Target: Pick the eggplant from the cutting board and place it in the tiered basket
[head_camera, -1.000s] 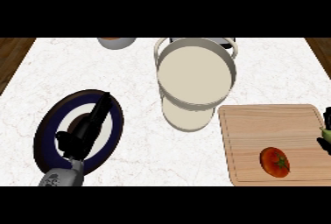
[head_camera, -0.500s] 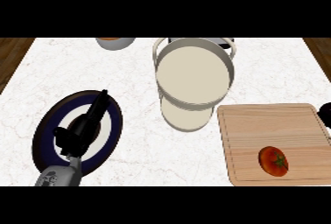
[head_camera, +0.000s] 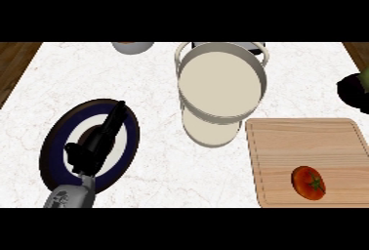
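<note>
Counter (head_camera: pixel 158 161), white marble, 1.

Plate (head_camera: pixel 54 146), dark blue rim, 1, directly under left hand.

Left hand (head_camera: pixel 97 144), 1: fingers straight and together, relaxed, holding nothing, tips pointing up-right over the plate; grey forearm enters from lower edge.

Bowl (head_camera: pixel 133 46), small, 1, at top edge, well above and just right of left hand; only part shows.

Tiered basket (head_camera: pixel 220 90), cream, 1, two round tiers, to the right of left hand, above the board's left corner.

Cutting board (head_camera: pixel 317 146), wood, 1, far right of left hand.

Tomato (head_camera: pixel 308 182), red, 1, on board's lower part.

Eggplant (head_camera: pixel 353 90), dark, 1, at right edge above the board, off it; mostly cut off by the edge, so long axis and pointing can't be told. Right hand: can't tell its state.
</note>
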{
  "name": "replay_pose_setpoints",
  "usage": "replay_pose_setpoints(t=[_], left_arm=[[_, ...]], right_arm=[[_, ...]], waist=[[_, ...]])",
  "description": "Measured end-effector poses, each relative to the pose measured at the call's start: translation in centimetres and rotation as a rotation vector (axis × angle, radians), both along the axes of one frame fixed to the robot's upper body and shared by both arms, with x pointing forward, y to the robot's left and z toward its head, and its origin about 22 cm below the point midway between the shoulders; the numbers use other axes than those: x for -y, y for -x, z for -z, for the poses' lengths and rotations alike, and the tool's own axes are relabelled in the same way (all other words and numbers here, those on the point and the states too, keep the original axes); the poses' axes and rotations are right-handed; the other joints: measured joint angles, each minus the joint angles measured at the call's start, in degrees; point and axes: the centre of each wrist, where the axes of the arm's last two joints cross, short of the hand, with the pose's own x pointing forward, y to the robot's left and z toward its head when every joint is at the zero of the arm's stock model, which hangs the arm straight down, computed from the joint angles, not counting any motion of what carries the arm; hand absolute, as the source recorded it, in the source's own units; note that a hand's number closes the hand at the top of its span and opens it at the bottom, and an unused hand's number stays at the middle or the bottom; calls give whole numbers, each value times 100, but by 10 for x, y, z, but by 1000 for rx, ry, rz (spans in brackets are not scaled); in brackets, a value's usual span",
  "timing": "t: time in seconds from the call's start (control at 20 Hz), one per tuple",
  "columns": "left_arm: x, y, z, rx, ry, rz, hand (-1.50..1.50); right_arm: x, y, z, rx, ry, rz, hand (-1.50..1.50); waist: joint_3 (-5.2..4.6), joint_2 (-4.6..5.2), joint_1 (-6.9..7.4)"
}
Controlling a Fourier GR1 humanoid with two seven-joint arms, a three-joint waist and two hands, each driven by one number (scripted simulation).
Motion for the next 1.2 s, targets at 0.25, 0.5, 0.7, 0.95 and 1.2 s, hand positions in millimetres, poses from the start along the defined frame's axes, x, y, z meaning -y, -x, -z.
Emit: replay_pose_setpoints(t=[0.25, 0.5, 0.7, 0.95, 1.2], left_arm=[[0, -2, -1, 4, -2, 8, 0], [4, -7, -3, 3, 1, 15, 0], [4, -6, -3, 2, 1, 10, 0], [3, 0, -4, 4, 2, 11, 0], [-1, -2, -4, 4, 4, 11, 0]], right_arm=[[-51, -22, -32, -35, -24, -3, 150], [-95, -54, -37, -82, -24, -24, 150], [-129, -73, -27, -113, -6, -57, 150], [-173, -91, -10, -139, -4, -83, 150], [-202, -105, 4, -160, -30, -112, 150]], waist=[[1, 9, 41], [2, 24, 67], [5, 27, 62], [5, 26, 72], [7, 29, 53]])
